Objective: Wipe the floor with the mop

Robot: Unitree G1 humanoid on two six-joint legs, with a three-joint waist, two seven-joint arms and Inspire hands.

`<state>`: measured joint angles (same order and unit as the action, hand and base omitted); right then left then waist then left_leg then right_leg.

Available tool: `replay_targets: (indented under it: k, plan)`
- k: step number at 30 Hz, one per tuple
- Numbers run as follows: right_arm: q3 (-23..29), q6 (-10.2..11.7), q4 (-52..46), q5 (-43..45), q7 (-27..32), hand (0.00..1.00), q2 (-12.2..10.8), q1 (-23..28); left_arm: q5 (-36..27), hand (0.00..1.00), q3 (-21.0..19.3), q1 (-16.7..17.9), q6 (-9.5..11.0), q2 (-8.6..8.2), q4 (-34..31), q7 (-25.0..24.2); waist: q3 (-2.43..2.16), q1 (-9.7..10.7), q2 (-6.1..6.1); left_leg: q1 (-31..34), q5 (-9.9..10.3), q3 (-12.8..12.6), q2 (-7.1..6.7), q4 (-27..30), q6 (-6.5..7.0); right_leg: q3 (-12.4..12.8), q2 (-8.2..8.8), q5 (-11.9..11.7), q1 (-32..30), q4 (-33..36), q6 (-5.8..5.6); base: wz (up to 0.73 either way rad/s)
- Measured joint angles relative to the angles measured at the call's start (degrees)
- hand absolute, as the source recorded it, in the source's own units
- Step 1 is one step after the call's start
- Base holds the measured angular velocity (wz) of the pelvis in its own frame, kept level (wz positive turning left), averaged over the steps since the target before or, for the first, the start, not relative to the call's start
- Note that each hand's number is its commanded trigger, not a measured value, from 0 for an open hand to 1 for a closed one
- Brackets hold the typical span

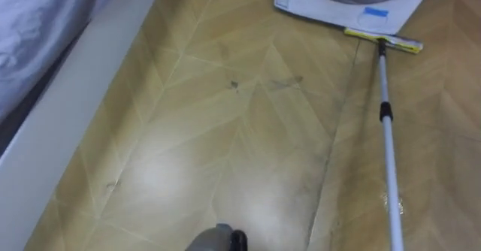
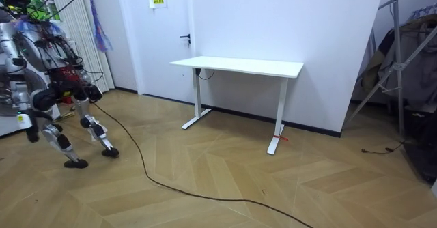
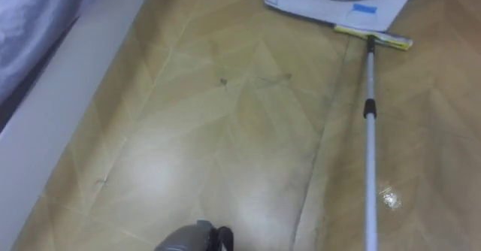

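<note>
Mop (image 1: 387, 131) head touches the white appliance (image 1: 338, 3) (pole runs toward camera); left hand's (image 2: 31, 134) grip I cannot tell

- Eye view, upper right: mop head (image 1: 383, 40) lies on the floor (image 1: 225, 131), touching the appliance base (image 1: 331, 7) at the top edge.
- Pole (image 1: 388, 153) runs from it to the lower right.
- Upper left: bedding (image 1: 37, 18).
- Room view, centre: table (image 2: 239, 66) against the wall (image 2: 287, 23).

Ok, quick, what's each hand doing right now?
Left hand: cannot be told.
Right hand: cannot be told; the mop pole runs off the eye view's lower right.
</note>
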<state>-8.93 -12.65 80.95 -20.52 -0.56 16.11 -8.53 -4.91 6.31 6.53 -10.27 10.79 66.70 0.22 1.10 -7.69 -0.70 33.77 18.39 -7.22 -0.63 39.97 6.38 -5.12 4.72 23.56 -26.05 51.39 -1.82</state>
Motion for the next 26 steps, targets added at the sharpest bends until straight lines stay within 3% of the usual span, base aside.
replay_targets:
  k: [2,3,4,5,9,14,18,26]
  plan:
    - [-1.2,0.1,-0.4,-1.6,0.3,1.0,-1.0,1.4,0.1,0.0,0.2,0.0,-0.2,-0.08,-0.3,0.8,0.02,0.4,-0.32,-3.4,-1.0,0.0,0.03,-4.0,-0.11,0.1,-0.1,-0.5,-0.2,-7.9,0.06,-0.08]
    - [-1.2,0.3,-0.7,-1.9,0.4,1.0,-1.7,2.8,0.4,0.0,0.1,-0.2,-0.5,-0.03,-0.6,1.2,-0.07,1.2,-0.37,-5.3,-1.5,0.0,-0.09,-6.0,-0.21,-0.1,0.24,-3.3,0.1,-15.0,0.55,0.11]
    - [-1.1,0.6,-0.6,-1.9,0.4,1.0,-2.0,3.4,0.7,0.0,-0.1,-0.2,-0.5,-0.17,-0.6,1.4,0.14,1.2,-0.44,-6.3,-1.5,0.0,-0.11,-6.6,-0.34,-0.2,0.22,-6.0,0.3,-17.5,0.76,0.16]
    - [-1.1,1.3,-0.7,-2.0,0.6,1.0,-2.8,5.0,0.9,0.0,-0.5,0.0,-0.6,-0.49,-0.4,1.7,-0.34,1.3,-0.61,-8.8,-1.9,0.6,-0.09,-8.8,-1.01,-1.5,0.03,-7.3,2.4,-20.4,1.11,0.04]
    - [-1.1,1.9,-0.7,-2.2,-0.4,1.0,-3.5,7.8,0.8,0.0,-1.2,0.6,-0.7,-0.77,0.0,1.9,-0.33,2.5,-0.27,-16.8,-3.7,2.3,0.03,-16.7,-2.59,-3.3,-1.89,-9.7,12.2,-30.6,1.87,0.16]
    - [-1.5,2.0,-0.8,-1.2,-2.2,1.0,-4.1,9.6,1.0,0.0,-2.2,2.5,-1.0,-0.82,0.2,2.1,-0.8,2.5,1.43,-23.4,-4.2,1.8,0.04,-20.6,-3.45,-3.2,-2.78,-10.1,18.6,-35.3,2.44,-0.05]
    - [-1.6,1.3,-0.6,0.9,-2.7,1.0,-4.2,10.5,2.9,0.0,-3.0,3.5,-2.7,-1.47,0.2,2.1,-0.46,2.9,2.42,-28.4,-4.3,2.0,-0.08,-23.0,-3.69,-3.1,-3.09,-10.4,24.2,-38.6,2.56,-0.01]
    - [-1.0,0.1,-0.9,5.0,-2.4,1.0,-5.1,11.4,6.0,0.0,-4.4,3.1,-4.8,-1.47,0.2,3.1,-0.35,4.5,2.87,-33.2,-4.2,2.8,-0.18,-24.3,-3.83,-3.9,-3.07,-10.5,29.2,-39.8,2.52,0.04]
